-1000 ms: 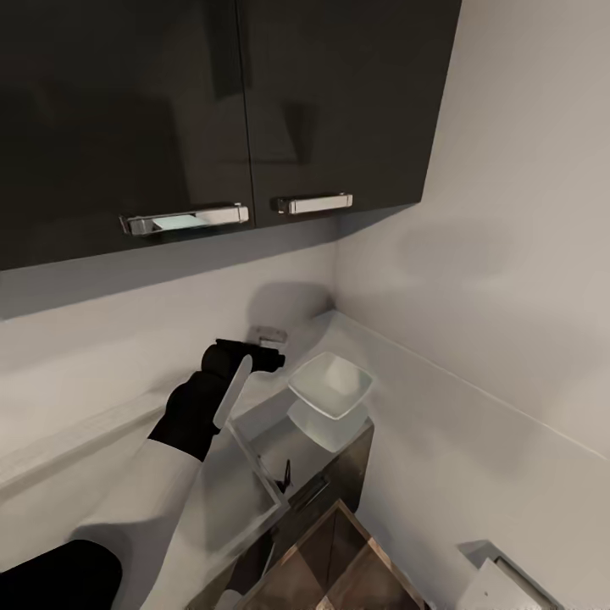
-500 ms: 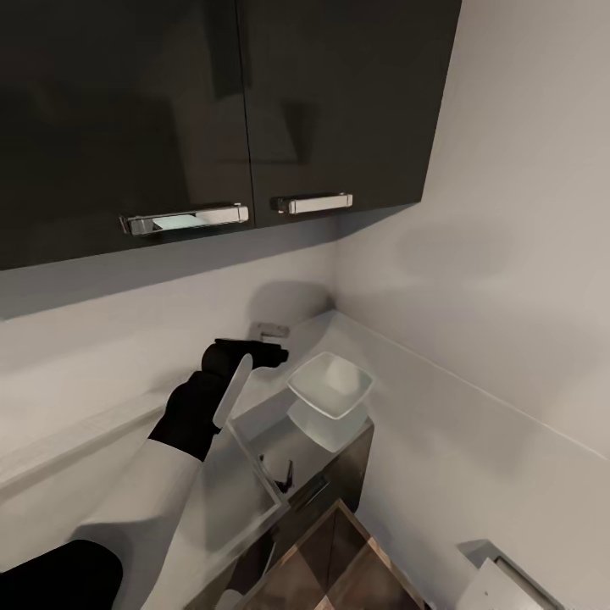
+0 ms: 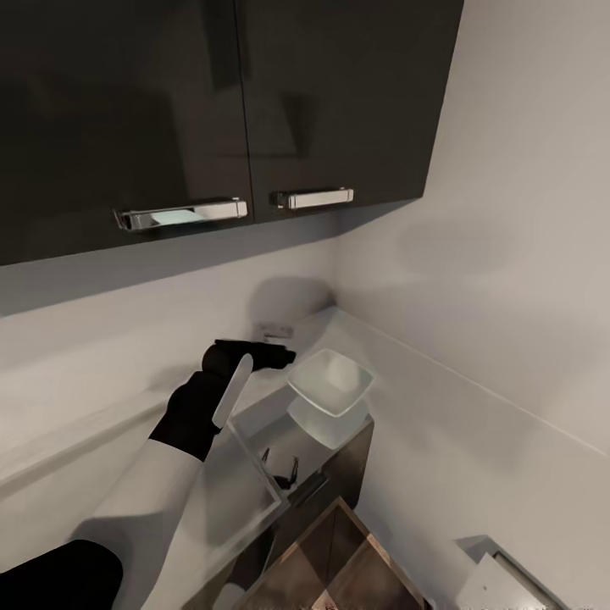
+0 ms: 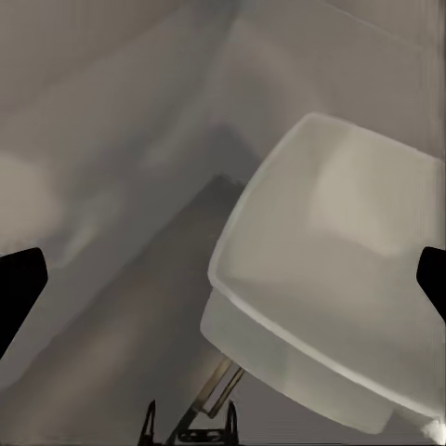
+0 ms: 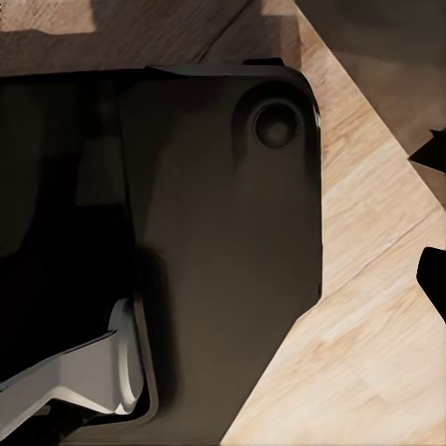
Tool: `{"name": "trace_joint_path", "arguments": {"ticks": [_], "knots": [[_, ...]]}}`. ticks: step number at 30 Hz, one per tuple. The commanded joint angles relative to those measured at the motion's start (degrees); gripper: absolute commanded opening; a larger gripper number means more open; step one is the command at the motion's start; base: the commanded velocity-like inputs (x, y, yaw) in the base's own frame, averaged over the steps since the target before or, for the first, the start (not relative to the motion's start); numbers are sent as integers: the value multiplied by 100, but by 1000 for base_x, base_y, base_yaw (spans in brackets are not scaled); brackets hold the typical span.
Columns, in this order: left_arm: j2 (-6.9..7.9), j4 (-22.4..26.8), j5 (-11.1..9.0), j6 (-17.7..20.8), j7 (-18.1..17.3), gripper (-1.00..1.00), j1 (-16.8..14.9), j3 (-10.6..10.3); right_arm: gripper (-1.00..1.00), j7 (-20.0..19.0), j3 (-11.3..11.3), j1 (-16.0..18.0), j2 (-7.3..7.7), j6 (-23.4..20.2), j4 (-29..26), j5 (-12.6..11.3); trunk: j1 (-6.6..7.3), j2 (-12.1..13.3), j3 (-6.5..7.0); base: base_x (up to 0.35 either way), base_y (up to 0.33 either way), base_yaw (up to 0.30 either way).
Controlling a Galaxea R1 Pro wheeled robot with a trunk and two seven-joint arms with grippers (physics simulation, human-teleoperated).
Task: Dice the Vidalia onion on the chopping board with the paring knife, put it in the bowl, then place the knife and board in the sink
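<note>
Left gripper (image 3: 284, 356): fingers wide apart, empty, raised beside the bowl.
Bowl (image 3: 330, 383): on the countertop (image 3: 280, 428), at the gripper's 4 o'clock.
Right gripper: state cannot be told.

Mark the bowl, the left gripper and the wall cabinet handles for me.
bowl (image 3: 330, 383): head view, inside floor.
left gripper (image 3: 284, 357): head view, between fingertips beside the bowl.
wall cabinet handles (image 3: 182, 213): head view, left handle's bar.

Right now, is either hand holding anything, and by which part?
The left hand is open beside the bowl, holding nothing. The right hand's grip cannot be told.
</note>
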State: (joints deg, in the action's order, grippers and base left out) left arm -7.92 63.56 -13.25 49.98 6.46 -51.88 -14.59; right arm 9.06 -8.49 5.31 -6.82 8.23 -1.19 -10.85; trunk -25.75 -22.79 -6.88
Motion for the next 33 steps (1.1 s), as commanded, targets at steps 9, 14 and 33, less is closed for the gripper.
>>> {"name": "trace_joint_path", "arguments": {"ticks": [9,14,33], "knots": [[1,-95,-67,-55,-63,100,-6,-3,100,7,-47,5,-13,16,5,-58,-3,-13,-96,0,0,0],[1,-265,-72,-338,-65,100,-6,-3,100,-2,-50,5,-13,12,5,-58,-3,-13,-143,0,0,0],[-81,-722,-72,-603,-27,100,-6,9,100,-14,-49,5,-83,14,5,-58,-3,-13,-319,0,0,0]]}}
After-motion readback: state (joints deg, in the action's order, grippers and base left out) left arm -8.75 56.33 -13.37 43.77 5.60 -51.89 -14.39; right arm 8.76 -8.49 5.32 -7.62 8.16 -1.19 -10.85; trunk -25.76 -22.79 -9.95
